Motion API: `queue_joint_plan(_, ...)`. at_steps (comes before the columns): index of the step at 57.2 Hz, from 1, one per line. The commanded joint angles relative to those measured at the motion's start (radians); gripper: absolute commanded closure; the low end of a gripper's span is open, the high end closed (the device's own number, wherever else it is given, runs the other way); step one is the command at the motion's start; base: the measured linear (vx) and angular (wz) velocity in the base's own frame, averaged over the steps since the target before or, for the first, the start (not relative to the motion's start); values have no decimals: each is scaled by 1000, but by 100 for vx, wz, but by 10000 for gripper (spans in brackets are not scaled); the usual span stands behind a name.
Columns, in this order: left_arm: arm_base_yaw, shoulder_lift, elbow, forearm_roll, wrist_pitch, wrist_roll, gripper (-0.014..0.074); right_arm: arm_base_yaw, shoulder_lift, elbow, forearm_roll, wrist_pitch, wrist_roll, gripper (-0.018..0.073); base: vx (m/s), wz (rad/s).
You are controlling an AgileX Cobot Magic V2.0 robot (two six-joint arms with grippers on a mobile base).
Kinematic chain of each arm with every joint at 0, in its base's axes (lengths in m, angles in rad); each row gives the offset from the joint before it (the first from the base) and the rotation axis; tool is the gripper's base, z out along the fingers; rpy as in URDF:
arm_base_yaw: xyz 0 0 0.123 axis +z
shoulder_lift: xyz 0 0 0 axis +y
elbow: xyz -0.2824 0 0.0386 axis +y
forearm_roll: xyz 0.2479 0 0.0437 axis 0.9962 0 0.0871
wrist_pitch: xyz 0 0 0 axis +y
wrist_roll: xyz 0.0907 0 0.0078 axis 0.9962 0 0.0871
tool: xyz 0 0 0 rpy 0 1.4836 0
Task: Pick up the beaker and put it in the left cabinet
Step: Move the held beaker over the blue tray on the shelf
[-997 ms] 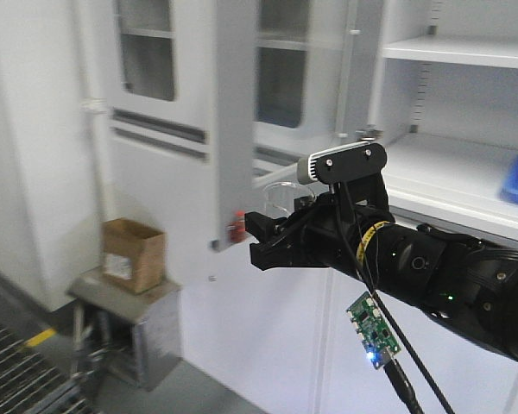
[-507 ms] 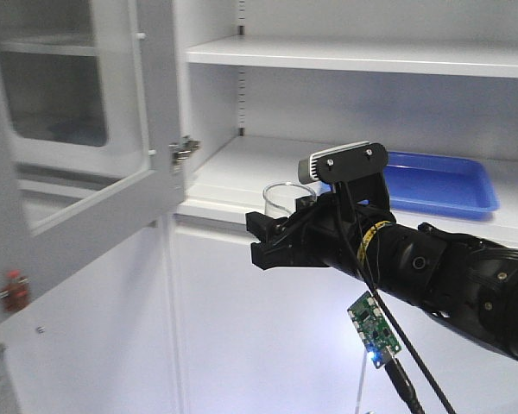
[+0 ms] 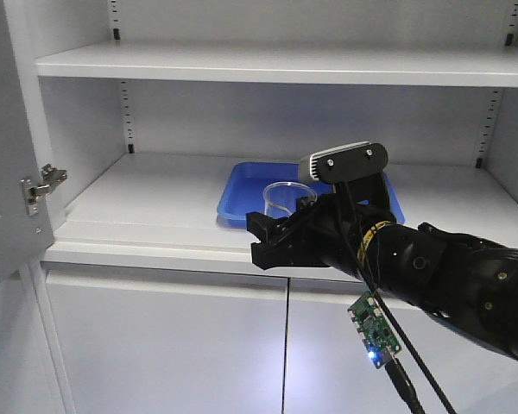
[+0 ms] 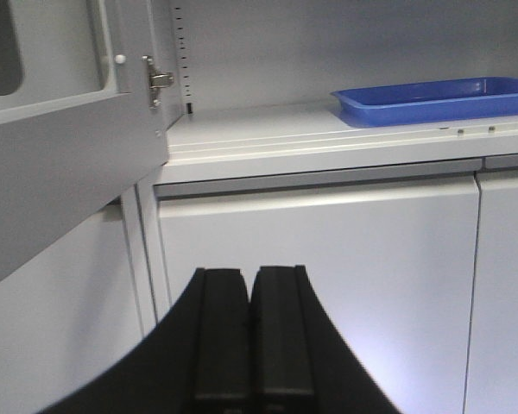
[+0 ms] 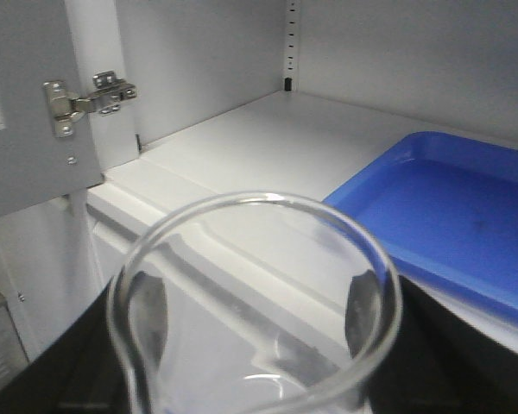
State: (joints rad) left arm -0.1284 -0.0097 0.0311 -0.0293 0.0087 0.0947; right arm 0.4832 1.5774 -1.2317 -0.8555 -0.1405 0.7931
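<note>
Only the right wrist view looks down into the beaker (image 5: 255, 259), pinched between the two fingers of the right gripper (image 3: 272, 233); the left gripper (image 4: 252, 332) has fingers pressed together.

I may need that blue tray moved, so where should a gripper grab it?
Probably the raised front rim of the blue tray, coming in from the open cabinet front: it lies flat and shallow, so only the lip offers a pinch.

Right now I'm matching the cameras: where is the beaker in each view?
Front-facing: beaker at centre, in front of the blue tray.
Left wrist: not in view; blue tray upper right.
Right wrist: beaker fills lower centre; blue tray at right.
Shared landmark: the blue tray.
</note>
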Motion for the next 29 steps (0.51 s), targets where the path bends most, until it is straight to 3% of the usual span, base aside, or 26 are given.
queue_joint_plan(1, -1, -18, 16, -7, -84, -3, 595, -3, -44, -35, 9, -61, -1, 561, 26, -22)
queue_joint_plan(29, -1, -18, 16, -7, -84, -3, 595, -3, -44, -35, 9, -61, -1, 561, 26, -18)
